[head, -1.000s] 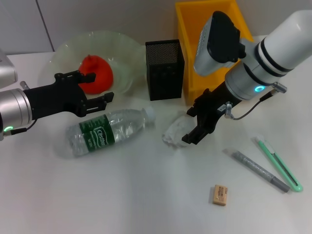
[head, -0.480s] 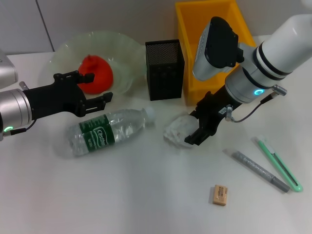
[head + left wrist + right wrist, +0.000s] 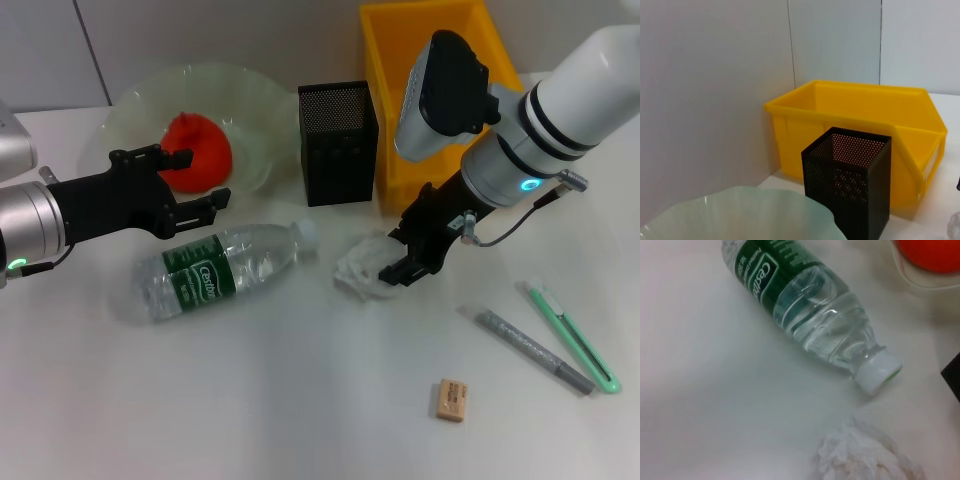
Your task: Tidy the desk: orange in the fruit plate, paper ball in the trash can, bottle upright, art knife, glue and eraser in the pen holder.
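The paper ball (image 3: 360,264) lies on the white desk; my right gripper (image 3: 396,257) is open, its black fingers straddling the ball's right side. In the right wrist view the paper ball (image 3: 867,458) sits close below the camera, beyond it the bottle (image 3: 805,305) and the orange (image 3: 932,254). The bottle (image 3: 215,268) lies on its side. The orange (image 3: 197,150) rests in the fruit plate (image 3: 150,100). My left gripper (image 3: 206,178) hangs open and empty by the plate's front rim. Eraser (image 3: 452,400), grey glue stick (image 3: 530,350) and green art knife (image 3: 570,335) lie at the front right.
The black mesh pen holder (image 3: 338,142) stands beside the yellow trash can (image 3: 385,60) at the back. The left wrist view shows the trash can (image 3: 855,120), the pen holder (image 3: 847,185) and the plate's rim (image 3: 750,215) before a grey wall.
My right gripper has shifted slightly toward the paper ball, and the gap between its fingers looks narrower. The left arm has not moved.
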Robot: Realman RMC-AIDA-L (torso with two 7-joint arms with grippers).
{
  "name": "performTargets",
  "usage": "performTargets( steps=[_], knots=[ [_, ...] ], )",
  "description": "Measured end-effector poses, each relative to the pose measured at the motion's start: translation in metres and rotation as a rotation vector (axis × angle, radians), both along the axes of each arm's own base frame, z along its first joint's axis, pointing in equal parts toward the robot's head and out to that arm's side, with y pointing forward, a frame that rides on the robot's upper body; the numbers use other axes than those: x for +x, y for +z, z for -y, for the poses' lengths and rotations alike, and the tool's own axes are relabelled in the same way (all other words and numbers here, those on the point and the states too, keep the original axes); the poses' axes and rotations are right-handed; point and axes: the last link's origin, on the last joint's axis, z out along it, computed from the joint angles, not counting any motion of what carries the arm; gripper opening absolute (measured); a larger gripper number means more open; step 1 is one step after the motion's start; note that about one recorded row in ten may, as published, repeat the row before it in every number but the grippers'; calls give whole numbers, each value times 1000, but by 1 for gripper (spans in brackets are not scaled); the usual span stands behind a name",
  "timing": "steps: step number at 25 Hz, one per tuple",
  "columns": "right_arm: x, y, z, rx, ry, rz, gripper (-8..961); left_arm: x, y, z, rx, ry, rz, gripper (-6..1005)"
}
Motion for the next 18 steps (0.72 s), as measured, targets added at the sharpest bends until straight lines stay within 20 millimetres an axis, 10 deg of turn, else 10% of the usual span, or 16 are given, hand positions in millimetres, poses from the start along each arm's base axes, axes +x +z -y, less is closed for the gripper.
performTargets(
  steps=[18],
  knots=[
    [-40, 50, 4, 134, 92, -160, 430, -4, 1, -1, 17, 5, -11, 717]
  ],
)
